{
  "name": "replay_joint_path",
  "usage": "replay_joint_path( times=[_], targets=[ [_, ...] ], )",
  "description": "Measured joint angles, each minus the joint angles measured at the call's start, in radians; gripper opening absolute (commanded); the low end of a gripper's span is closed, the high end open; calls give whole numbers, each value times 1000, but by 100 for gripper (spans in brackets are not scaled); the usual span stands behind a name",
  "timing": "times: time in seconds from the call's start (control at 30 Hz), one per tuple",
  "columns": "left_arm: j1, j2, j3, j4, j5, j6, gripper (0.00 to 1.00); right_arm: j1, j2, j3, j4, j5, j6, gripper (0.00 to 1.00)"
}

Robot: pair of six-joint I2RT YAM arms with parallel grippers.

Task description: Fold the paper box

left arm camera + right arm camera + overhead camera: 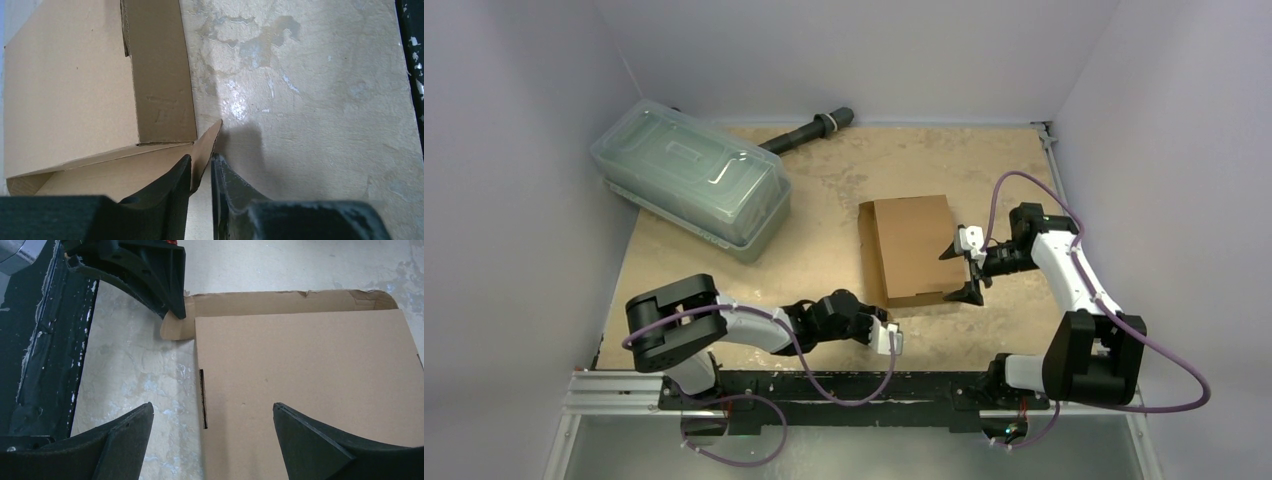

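Note:
The paper box (pixel 912 250) is brown cardboard and lies mid-table with its lid folded down flat. It also shows in the left wrist view (pixel 70 90) and the right wrist view (pixel 310 365). My left gripper (pixel 892 340) is at the box's near corner. In the left wrist view the gripper (pixel 201 167) is closed to a narrow gap around a small corner tab (pixel 207 145) that sticks out. The tab also shows in the right wrist view (pixel 175 329). My right gripper (pixel 962 270) is wide open at the box's right edge. In the right wrist view it (pixel 212 412) straddles that edge beside a thin slot (pixel 202 399).
A clear greenish lidded plastic container (pixel 689 180) stands at the back left. A black cylindrical tool (pixel 809 130) lies at the back edge. Walls close in on three sides. The black mounting rail (pixel 844 385) runs along the near edge. The left gripper's finger (pixel 150 275) shows in the right wrist view.

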Motion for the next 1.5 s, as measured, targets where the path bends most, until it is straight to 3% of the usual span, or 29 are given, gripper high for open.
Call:
replay_joint_path(
  times=[0.2, 0.57, 0.77, 1.0, 1.13, 1.5],
  targets=[
    [0, 19, 11, 12, 0, -2, 0, 0, 0, 0, -5, 0, -1, 91],
    [10, 21, 19, 23, 5, -23, 0, 0, 0, 0, 7, 2, 36, 88],
    [41, 21, 19, 41, 43, -79, 0, 0, 0, 0, 151, 45, 290, 86],
    [64, 21, 1, 81, 71, -142, 0, -2, 17, 4, 449, 202, 819, 93],
    [69, 21, -14, 108, 78, -169, 0, -15, 86, 18, 544, 288, 1017, 92],
    [75, 21, -53, 181, 80, -218, 0, -87, 282, 67, 580, 342, 1199, 73]
  ],
)
